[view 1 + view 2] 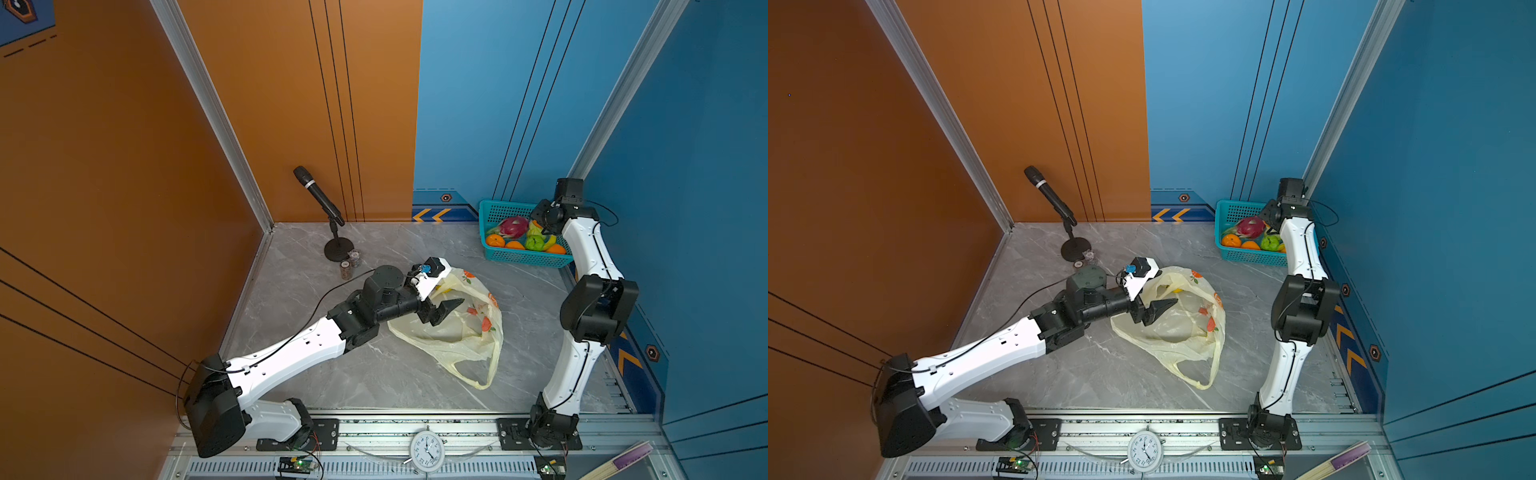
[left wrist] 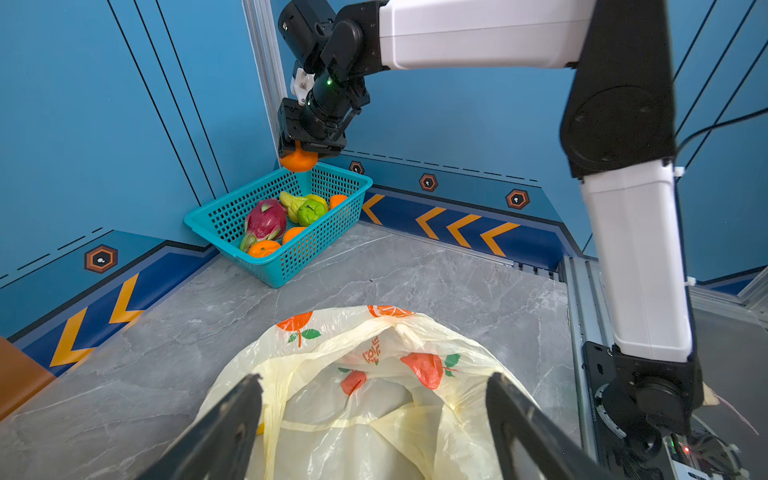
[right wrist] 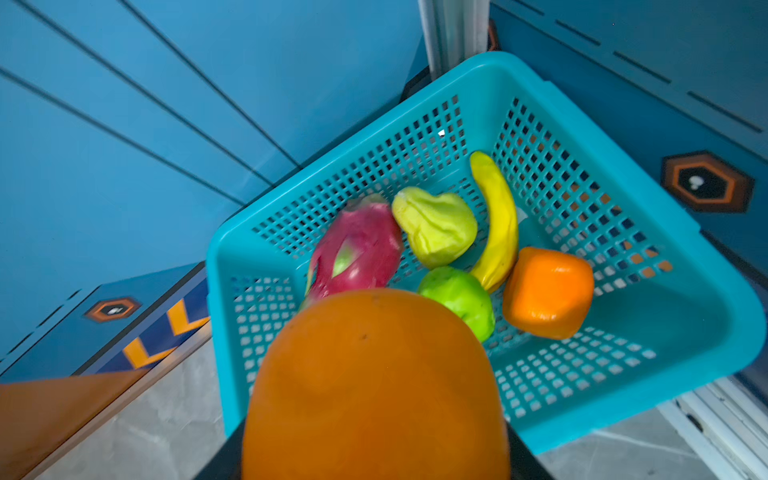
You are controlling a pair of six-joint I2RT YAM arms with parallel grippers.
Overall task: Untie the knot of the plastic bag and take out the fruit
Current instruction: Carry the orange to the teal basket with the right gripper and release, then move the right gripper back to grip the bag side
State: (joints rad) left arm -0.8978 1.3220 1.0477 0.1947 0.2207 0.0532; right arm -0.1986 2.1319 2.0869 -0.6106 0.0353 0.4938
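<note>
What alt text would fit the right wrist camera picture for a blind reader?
An orange fruit, held close to the lens, fills the foreground, with a teal basket beyond it. In the basket lie a pink dragon fruit, a pale yellow-green fruit, a banana, a green fruit and another orange.

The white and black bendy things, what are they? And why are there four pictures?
They are two robot arms, a left arm and a right arm. Each ends in a gripper, a pincer with two fingers. Two pictures look down from above on the whole grey table. The other two come from little cameras on the arms' wrists. On the table lie a thin yellow plastic bag, a teal basket of toy fruit such as a pink dragon fruit and a banana, and a microphone on a stand. The left gripper hangs open over the bag. The right gripper holds an orange over the basket.
</note>
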